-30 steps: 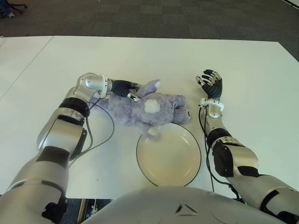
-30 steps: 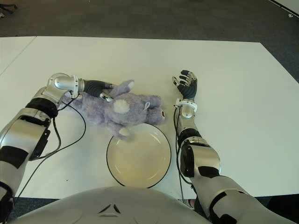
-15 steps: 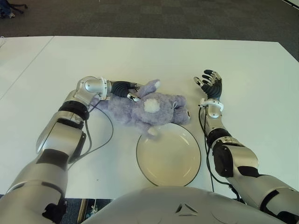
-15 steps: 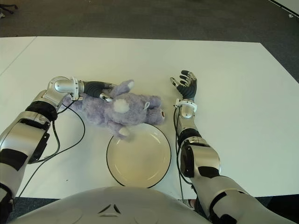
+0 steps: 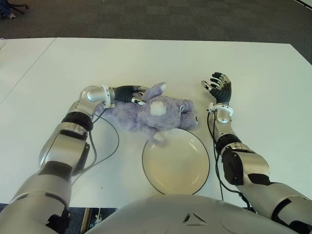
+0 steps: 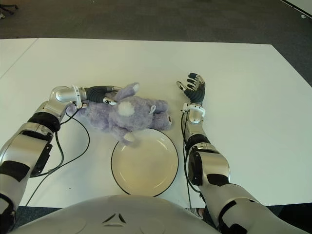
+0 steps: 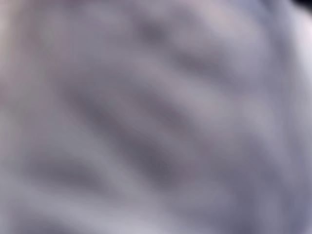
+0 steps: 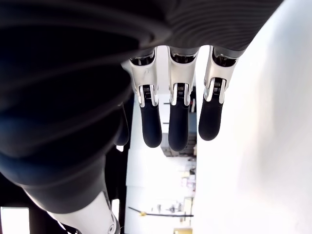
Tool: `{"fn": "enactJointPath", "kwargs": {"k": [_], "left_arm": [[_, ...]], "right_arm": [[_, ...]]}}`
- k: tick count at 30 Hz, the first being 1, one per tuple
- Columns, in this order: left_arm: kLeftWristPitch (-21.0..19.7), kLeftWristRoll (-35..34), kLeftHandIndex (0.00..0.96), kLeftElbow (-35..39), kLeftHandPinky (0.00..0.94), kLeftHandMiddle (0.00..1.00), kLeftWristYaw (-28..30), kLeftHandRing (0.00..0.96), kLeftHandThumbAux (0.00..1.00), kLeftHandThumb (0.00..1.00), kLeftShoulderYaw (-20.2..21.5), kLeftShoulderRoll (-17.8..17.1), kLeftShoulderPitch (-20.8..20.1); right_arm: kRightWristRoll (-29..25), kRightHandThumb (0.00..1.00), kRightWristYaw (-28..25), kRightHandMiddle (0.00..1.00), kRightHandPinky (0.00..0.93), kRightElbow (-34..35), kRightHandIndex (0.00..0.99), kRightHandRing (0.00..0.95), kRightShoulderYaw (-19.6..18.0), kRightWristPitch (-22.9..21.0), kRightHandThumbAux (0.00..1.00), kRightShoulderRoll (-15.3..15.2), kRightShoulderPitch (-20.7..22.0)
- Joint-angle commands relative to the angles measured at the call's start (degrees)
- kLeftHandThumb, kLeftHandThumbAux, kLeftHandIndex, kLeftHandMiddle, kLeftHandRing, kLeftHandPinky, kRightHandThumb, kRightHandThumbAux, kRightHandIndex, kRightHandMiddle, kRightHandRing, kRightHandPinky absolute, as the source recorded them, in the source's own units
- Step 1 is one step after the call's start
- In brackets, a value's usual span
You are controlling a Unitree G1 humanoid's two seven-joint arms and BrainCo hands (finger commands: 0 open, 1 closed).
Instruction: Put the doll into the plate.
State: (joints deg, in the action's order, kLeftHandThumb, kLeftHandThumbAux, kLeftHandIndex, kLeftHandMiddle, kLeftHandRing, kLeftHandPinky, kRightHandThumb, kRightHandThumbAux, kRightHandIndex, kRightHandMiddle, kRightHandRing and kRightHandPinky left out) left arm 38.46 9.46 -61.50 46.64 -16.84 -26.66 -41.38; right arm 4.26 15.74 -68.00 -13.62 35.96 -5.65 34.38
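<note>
The purple plush doll (image 5: 156,114) lies on the white table (image 5: 146,58), its lower edge and one arm reaching over the far rim of the white plate (image 5: 175,163). My left hand (image 5: 129,93) comes in from the left and its dark fingers are pressed into the doll's fur near the other arm. Purple fur (image 7: 156,117) fills the whole left wrist view. To the right of the doll my right hand (image 5: 219,87) shows with its fingers (image 8: 178,122) spread and holding nothing.
A black cable (image 5: 114,141) loops over the table beside my left forearm. A second white table (image 5: 19,63) adjoins on the left. Dark carpet (image 5: 170,19) lies beyond the far table edge.
My left forearm has dropped lower and swung outward while its hand stayed on the doll. The doll, the plate and my right hand are where they were.
</note>
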Motion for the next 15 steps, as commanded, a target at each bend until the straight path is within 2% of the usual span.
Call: {"fn": "enactJointPath", "kwargs": {"k": [1,2,5,6,9,10,11,12,15], "left_arm": [[-0.7,6.1,0.492,1.0,0.816,0.712,-20.7,0.745,0.738,0.213,0.5,1.9,11.0],[-1.4,6.6,0.567,1.5,0.82,0.742,-24.1,0.761,0.763,0.299,0.8,2.2,11.5],[-3.9,7.0,0.615,2.8,0.849,0.776,-31.2,0.794,0.772,0.377,1.5,3.2,12.4],[-4.5,7.0,0.666,3.2,0.871,0.808,-32.8,0.823,0.768,0.476,1.6,3.5,12.6],[-4.9,6.6,0.701,3.8,0.882,0.83,-36.6,0.841,0.756,0.554,2.3,4.5,13.2],[-5.0,6.4,0.735,3.9,0.886,0.85,-37.6,0.855,0.74,0.627,2.7,4.9,13.3],[-5.0,5.9,0.741,4.0,0.887,0.854,-38.8,0.857,0.736,0.641,3.1,5.4,13.5],[-5.1,5.7,0.763,4.1,0.889,0.865,-39.6,0.864,0.72,0.706,3.3,5.7,13.6],[-5.7,4.9,0.77,4.2,0.889,0.868,-41.4,0.865,0.711,0.741,3.6,6.5,13.8]], "right_arm": [[0.8,0.172,-0.3,0.287,0.296,-9.1,0.278,0.291,0.8,-4.2,0.9,3.2,-15.1],[0.9,0.174,-0.3,0.288,0.297,-9.1,0.282,0.293,0.8,-4.2,0.903,3.2,-15.1],[0.8,0.178,-0.2,0.288,0.288,-9.1,0.286,0.292,0.7,-4.0,0.903,3.3,-15.2],[0.8,0.178,-0.1,0.288,0.284,-9.1,0.291,0.292,0.7,-3.9,0.901,3.3,-15.2],[0.8,0.18,0.0,0.29,0.288,-9.1,0.296,0.293,0.6,-3.8,0.902,3.3,-15.2],[0.8,0.186,0.0,0.292,0.297,-9.1,0.301,0.295,0.6,-3.8,0.902,3.3,-15.2],[0.7,0.189,-0.1,0.292,0.298,-9.1,0.302,0.296,0.6,-3.8,0.902,3.3,-15.2],[0.7,0.199,-0.2,0.293,0.296,-9.1,0.305,0.295,0.6,-3.9,0.899,3.3,-15.2],[0.2,0.205,-0.8,0.293,0.293,-9.1,0.307,0.295,0.2,-3.9,0.898,3.4,-15.2]]}}
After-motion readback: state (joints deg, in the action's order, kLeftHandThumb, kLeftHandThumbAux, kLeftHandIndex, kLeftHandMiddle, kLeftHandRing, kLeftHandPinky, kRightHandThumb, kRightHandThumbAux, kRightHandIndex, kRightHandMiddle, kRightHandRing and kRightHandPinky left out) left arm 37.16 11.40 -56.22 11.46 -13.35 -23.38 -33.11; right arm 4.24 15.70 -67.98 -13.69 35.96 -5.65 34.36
